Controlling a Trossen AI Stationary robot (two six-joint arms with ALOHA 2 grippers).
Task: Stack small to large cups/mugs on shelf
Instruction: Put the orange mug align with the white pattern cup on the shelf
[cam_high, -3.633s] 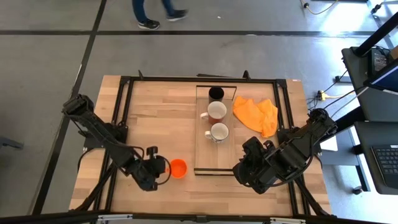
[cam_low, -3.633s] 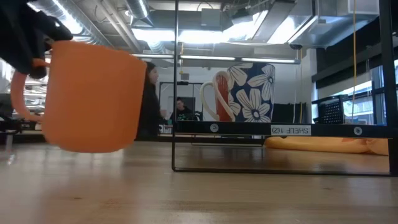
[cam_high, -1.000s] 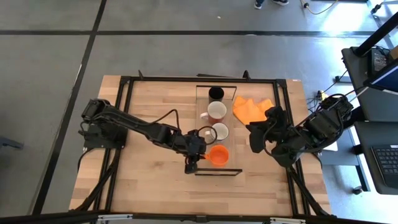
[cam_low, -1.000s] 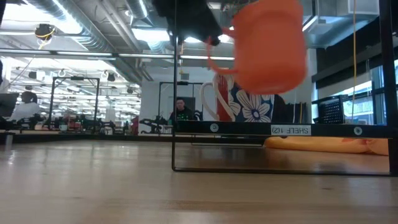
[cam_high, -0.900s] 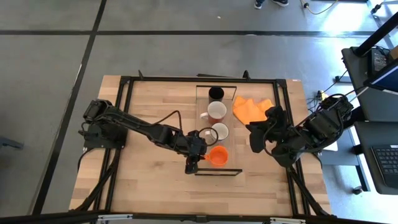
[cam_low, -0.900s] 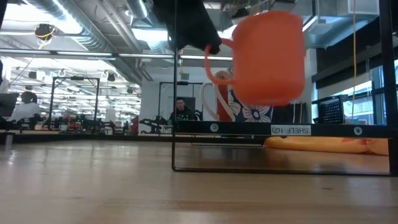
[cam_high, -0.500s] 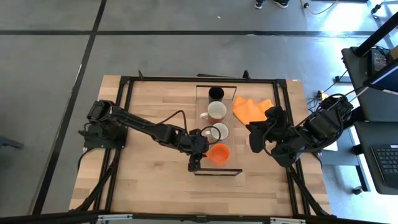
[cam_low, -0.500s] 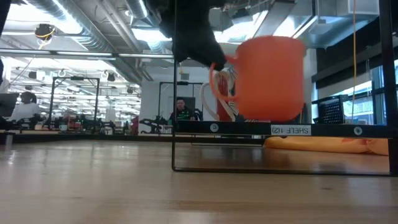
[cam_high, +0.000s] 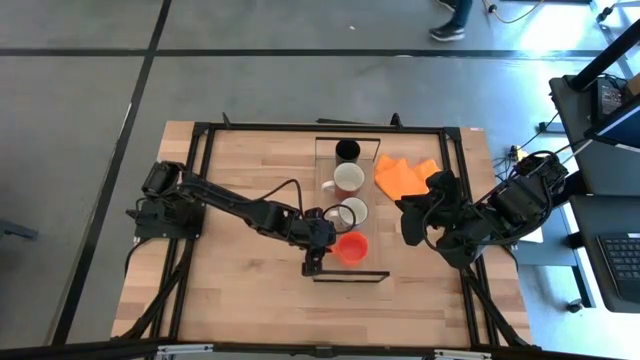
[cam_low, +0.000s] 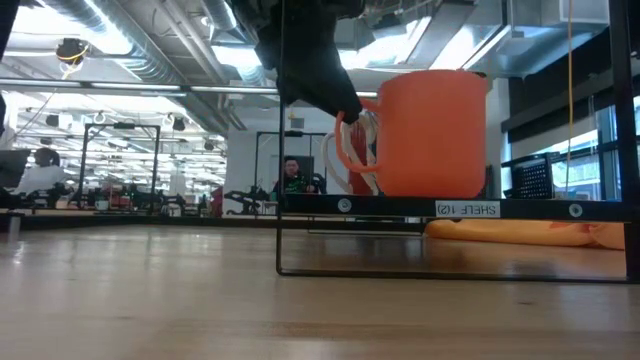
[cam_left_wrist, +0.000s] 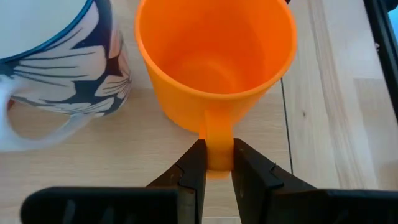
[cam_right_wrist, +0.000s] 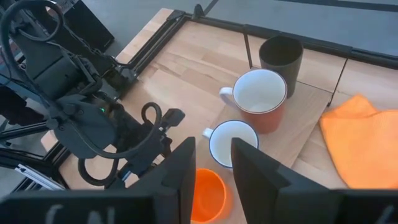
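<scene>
Left gripper (cam_left_wrist: 216, 163), jaws clamped on the orange cup (cam_high: 351, 247)'s handle, sets it upright on the shelf (cam_high: 324, 205) beside a floral white mug (cam_high: 353, 212), extending the row. Right gripper (cam_right_wrist: 211, 167) waits nearby, jaws apart.

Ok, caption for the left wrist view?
Left hand pinching the orange cup by its handle, beside the floral mug on the shelf.

Matt plastic orange cup (cam_left_wrist: 214, 62), wood shelf (cam_left_wrist: 149, 168)
</scene>
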